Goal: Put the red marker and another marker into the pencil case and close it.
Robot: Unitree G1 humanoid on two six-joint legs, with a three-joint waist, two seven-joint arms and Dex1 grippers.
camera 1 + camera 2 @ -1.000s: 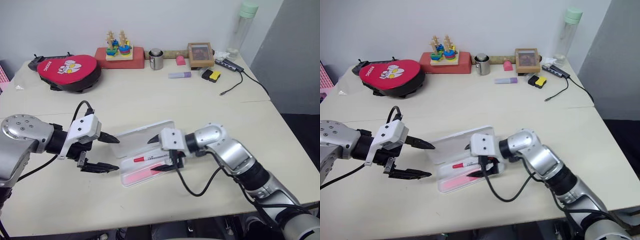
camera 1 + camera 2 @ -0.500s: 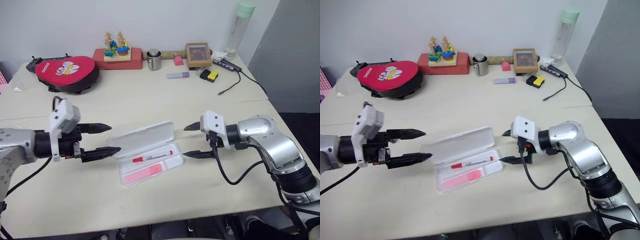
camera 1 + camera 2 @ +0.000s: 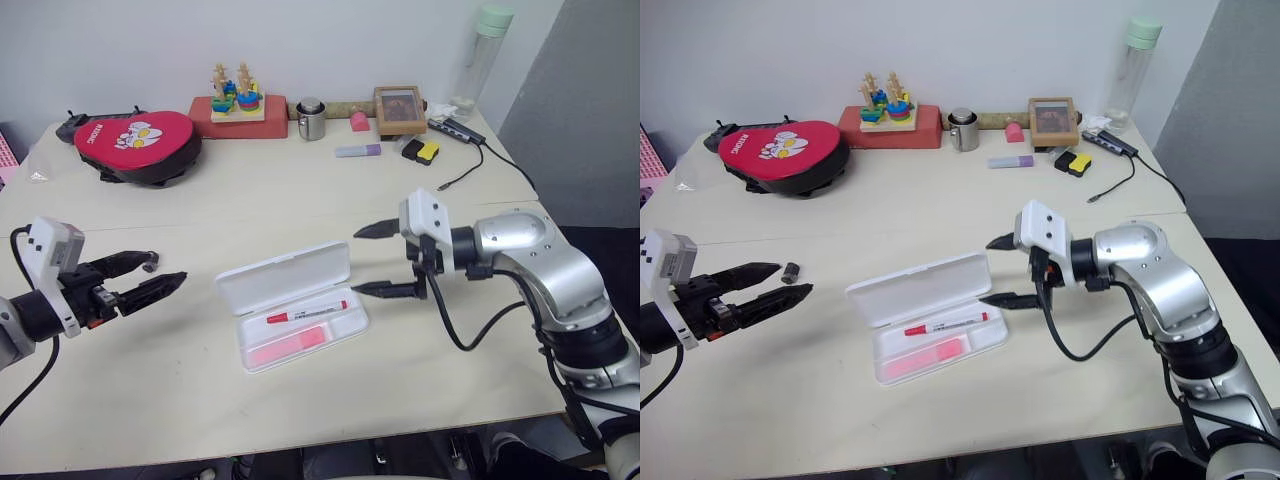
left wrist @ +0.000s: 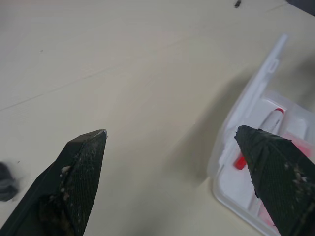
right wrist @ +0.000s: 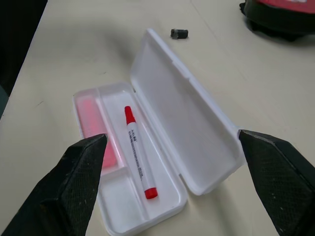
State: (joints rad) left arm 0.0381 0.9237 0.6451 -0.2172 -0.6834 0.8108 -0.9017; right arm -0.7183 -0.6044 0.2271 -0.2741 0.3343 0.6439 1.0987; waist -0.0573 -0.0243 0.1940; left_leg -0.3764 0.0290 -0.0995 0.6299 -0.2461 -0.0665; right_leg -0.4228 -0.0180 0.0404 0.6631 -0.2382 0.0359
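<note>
Case: the white pencil case lies open near the middle of the cream table, its lid hinged back on the far side.
Inside the case: the red marker lies lengthwise in the tray section next to the lid; the pink marker lies in the nearer section, parallel to it (both rest fully inside the tray).
Left gripper: the left gripper hangs over bare table well to the left of the case, its black fingers spread wide and holding nothing.
Right gripper: the right gripper hangs just to the right of the case, pointing toward it, fingers spread wide and holding nothing.
Small item: a tiny dark cylinder lies on the table near the left gripper's tips.
Back of table: a red pouch, a toy stacker on a red block, a metal cup, a picture frame, a purple marker and a clear bottle with a green cap.
</note>
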